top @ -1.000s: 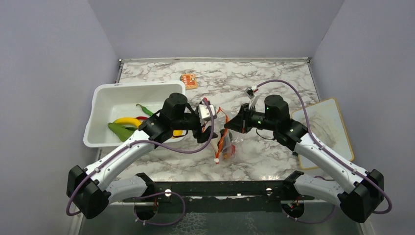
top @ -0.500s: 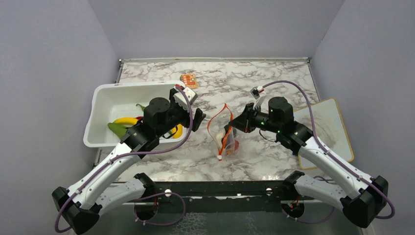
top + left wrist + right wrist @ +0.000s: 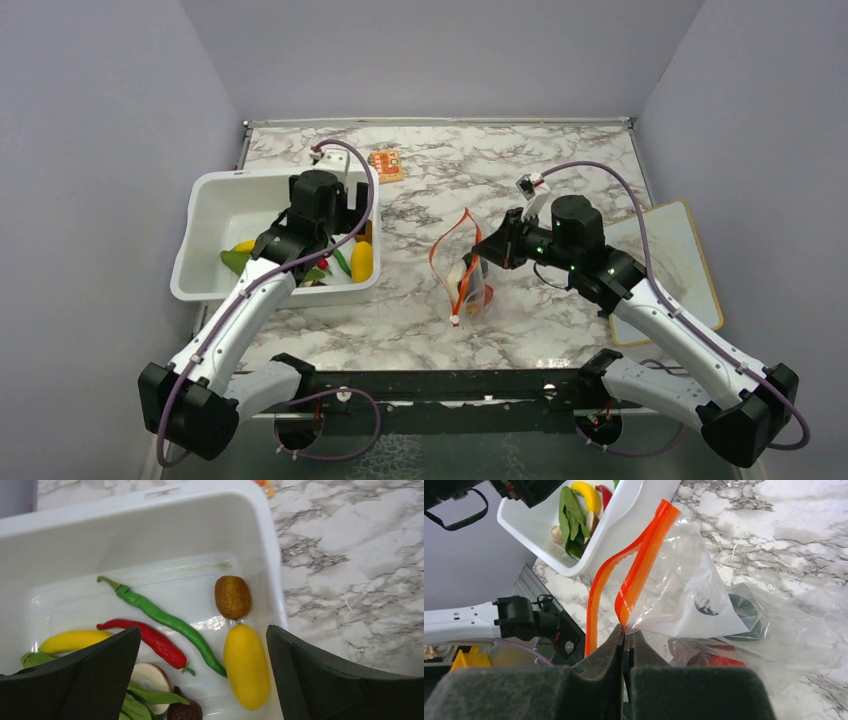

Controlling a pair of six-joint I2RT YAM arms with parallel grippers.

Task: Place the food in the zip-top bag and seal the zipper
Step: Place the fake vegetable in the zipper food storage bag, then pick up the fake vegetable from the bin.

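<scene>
The marble table carries the white tub at its left and a flat white board at its right edge. The zip-top bag sits between them, well apart from the tub.

The left gripper hangs over the tub with its jaws spread wide and nothing between them. Below it, on the tub floor, we see the food:
- a green chilli lying diagonally, almost directly under the gap
- a red chilli just beside it
- a yellow banana towards the left finger
- a brown lump touching a yellow oval piece against the tub's right wall

The right gripper is fully closed on the bag's mouth edge, pinching the film where the zipper meets it. The orange-red strip rises from the fingertips in an open loop, so the mouth is unsealed. A red food piece lies inside the bag, beyond the fingers. The zipper's white tab hangs at the near end.

Compared with one second ago:
- The left arm stood at the bag's mouth opposite the right gripper; it has since swung left to the tub, its jaws widening on the way.
- The right gripper has kept its pinch, and the zipper loop now stands taller.
</scene>
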